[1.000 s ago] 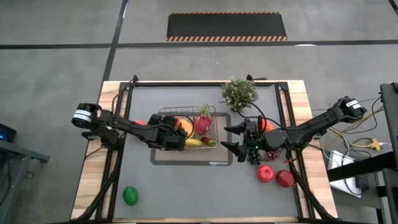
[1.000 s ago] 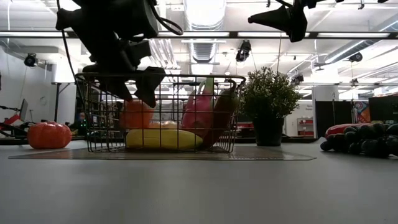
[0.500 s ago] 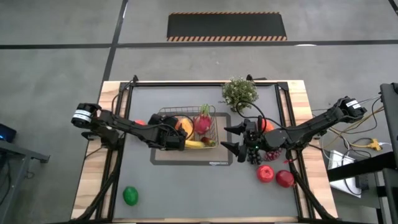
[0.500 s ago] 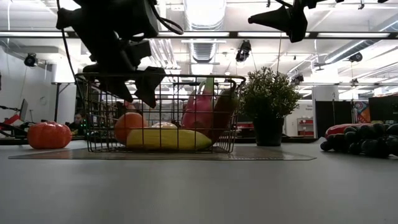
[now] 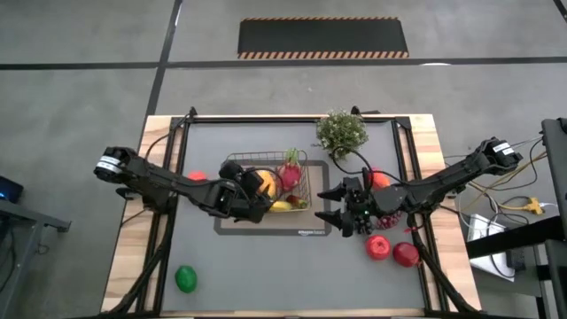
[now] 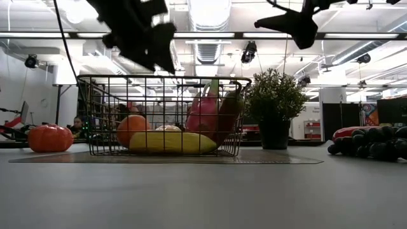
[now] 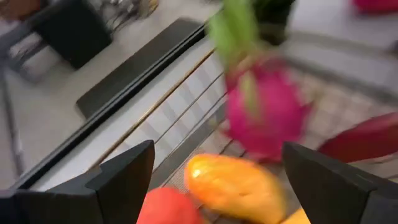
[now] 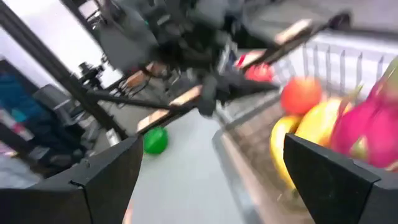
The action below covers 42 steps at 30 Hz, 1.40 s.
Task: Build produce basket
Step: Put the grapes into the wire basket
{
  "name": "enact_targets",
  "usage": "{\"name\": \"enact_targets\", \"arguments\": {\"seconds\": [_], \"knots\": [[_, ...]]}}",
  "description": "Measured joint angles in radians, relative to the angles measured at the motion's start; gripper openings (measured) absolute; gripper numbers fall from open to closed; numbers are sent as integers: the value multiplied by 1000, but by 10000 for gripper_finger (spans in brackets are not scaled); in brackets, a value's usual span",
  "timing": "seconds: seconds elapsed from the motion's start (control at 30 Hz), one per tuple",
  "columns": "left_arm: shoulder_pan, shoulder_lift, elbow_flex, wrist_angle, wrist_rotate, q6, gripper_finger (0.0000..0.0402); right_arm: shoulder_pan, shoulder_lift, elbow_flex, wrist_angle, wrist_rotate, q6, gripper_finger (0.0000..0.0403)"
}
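Our left gripper (image 5: 251,189) hangs wide open and empty over the wire basket (image 5: 306,190), which already holds 4 pieces: dragon fruit (image 5: 290,175), mango (image 5: 263,180), banana (image 5: 282,206), orange (image 6: 131,129). The right gripper (image 5: 338,206) waits open just beside the basket. We judge the lime (image 5: 186,278), well apart from it, light, hard and slippery, best pinched across its middle.

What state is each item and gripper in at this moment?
basket: upright on the mat, partly filled
dragon fruit: inside the basket
banana: lying in the basket
lime: loose on the table
left gripper: open, empty, above the basket
right gripper: open, empty, beside the basket
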Motion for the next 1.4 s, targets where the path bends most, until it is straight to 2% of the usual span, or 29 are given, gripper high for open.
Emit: {"name": "enact_targets", "arguments": {"seconds": [0.17, 0.43, 0.6, 0.73, 0.93, 1.13, 1.4], "knots": [[-71, -16, 15, 136, -2, 189, 331, 1, 0, 0, -65, -128, 83, 368], [-171, -21, 17, 320, -2, 440, 331, 3, 0, 0, -210, -240, 258, 368], [-200, -34, 15, 360, -2, 515, 331, 8, 0, 64, -475, -253, 351, 368], [-206, -53, 14, 363, -2, 524, 331, 9, 0, 125, -732, -233, 454, 368], [-208, -82, 8, 362, -26, 554, 331, 9, 2, 148, -971, -226, 623, 368], [-208, -99, -6, 363, -47, 576, 331, 9, 2, 148, -1125, -226, 743, 368], [-207, -100, -16, 357, -93, 577, 331, 8, 51, 148, -1214, -226, 819, 368]]}}
